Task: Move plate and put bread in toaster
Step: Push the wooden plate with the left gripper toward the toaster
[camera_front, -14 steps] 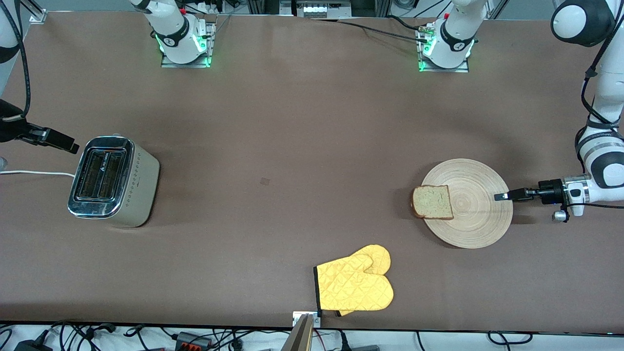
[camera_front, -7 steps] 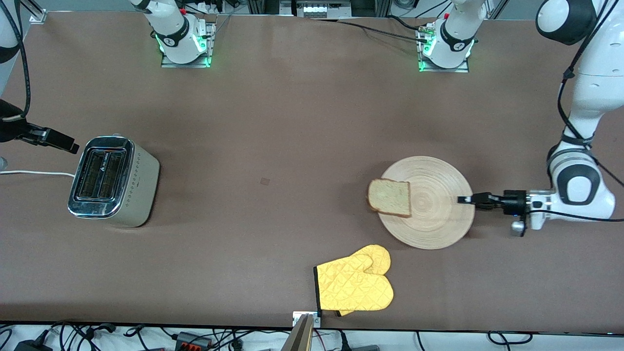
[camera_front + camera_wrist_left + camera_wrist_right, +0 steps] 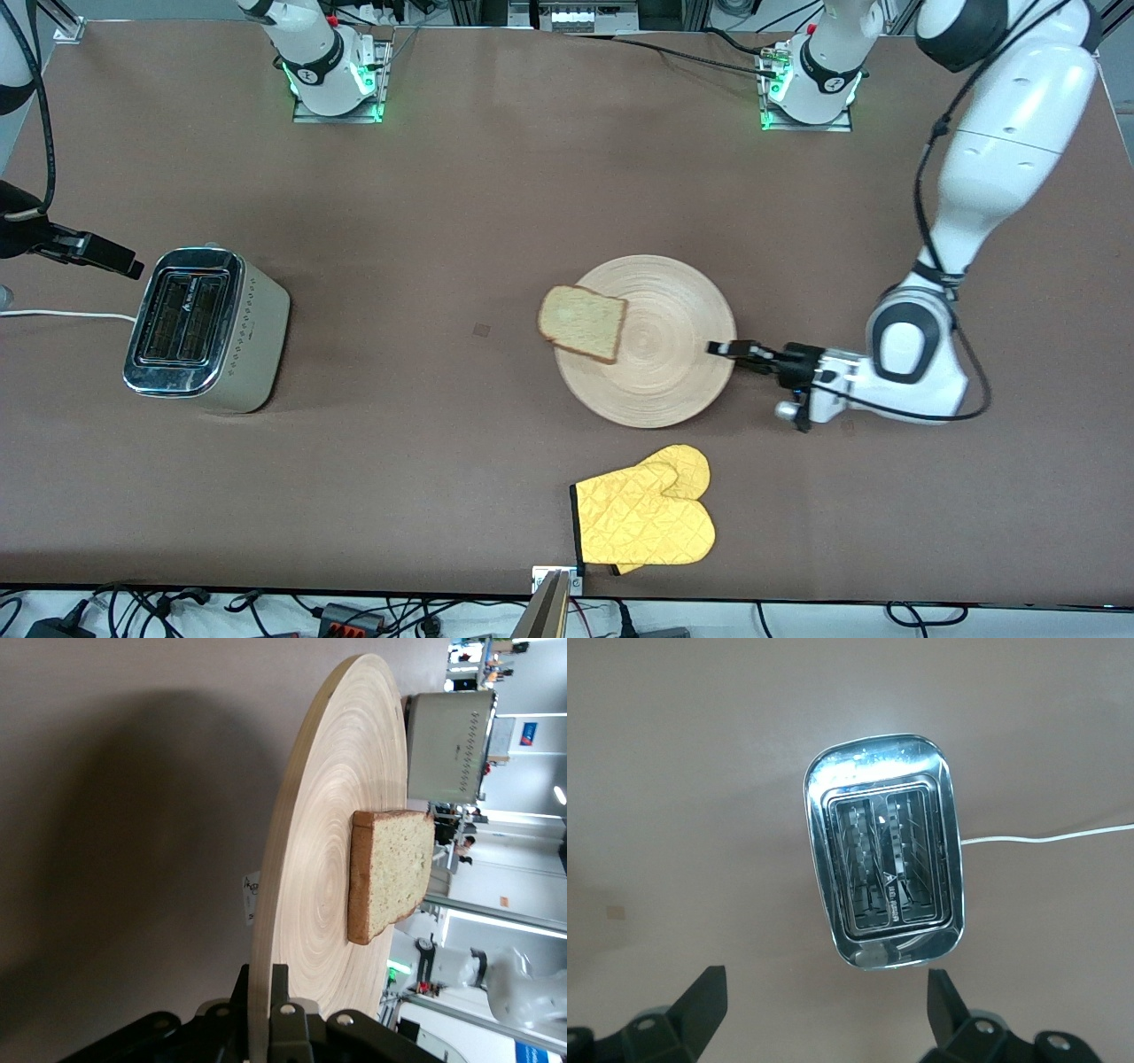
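Note:
The light-wood plate (image 3: 656, 354) is held above the table's middle with the bread (image 3: 582, 322) on it. The slice overhangs the rim on the toaster's side. My left gripper (image 3: 722, 348) is shut on the plate's rim at the edge toward the left arm's end. In the left wrist view the gripper (image 3: 270, 983) clamps the plate (image 3: 319, 868), with the bread (image 3: 390, 873) and toaster (image 3: 447, 744) past it. The toaster (image 3: 205, 330) stands at the right arm's end, both slots empty. My right gripper (image 3: 124, 264) hangs open beside it. In the right wrist view the gripper (image 3: 828, 988) is empty, with the toaster (image 3: 886, 873) below.
A yellow oven mitt (image 3: 645, 518) lies near the table's front edge, nearer the front camera than the plate. The toaster's white cord (image 3: 62, 314) runs off the table's end and shows in the right wrist view (image 3: 1045, 838).
My left gripper has moved the plate, with the bread on it, from the left arm's end to the table's middle, toward the toaster. The right arm has not moved.

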`<action>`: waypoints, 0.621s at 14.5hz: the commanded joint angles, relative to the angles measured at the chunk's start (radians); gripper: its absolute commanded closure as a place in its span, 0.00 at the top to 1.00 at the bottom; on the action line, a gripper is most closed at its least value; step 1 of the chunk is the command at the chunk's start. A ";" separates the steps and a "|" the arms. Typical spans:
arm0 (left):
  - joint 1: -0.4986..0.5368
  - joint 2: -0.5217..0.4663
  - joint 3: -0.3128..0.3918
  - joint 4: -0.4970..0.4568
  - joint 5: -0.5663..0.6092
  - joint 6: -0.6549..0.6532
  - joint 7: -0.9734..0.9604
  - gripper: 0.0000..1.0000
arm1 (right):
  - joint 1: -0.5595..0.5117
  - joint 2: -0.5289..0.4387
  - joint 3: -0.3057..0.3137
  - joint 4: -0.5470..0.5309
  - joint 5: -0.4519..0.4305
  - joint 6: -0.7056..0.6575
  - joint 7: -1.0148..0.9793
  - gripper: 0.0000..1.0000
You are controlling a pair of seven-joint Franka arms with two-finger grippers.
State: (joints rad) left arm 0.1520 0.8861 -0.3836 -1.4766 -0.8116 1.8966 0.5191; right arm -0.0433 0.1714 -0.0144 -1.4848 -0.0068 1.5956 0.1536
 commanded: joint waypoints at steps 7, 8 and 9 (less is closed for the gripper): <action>-0.308 0.050 -0.009 -0.011 -0.277 0.262 0.002 0.01 | 0.002 -0.004 0.004 0.003 0.004 -0.014 0.011 1.00; -0.328 0.053 -0.009 -0.013 -0.293 0.291 0.007 0.01 | -0.001 -0.004 0.004 0.003 0.005 -0.014 0.006 1.00; -0.344 0.056 -0.009 -0.013 -0.297 0.320 0.007 0.01 | -0.001 -0.004 0.002 0.003 0.005 -0.011 0.006 1.00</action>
State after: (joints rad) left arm -0.1760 0.9400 -0.3910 -1.4954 -1.0614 2.1902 0.4978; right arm -0.0431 0.1714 -0.0142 -1.4849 -0.0068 1.5923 0.1536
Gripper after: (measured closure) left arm 0.912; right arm 0.000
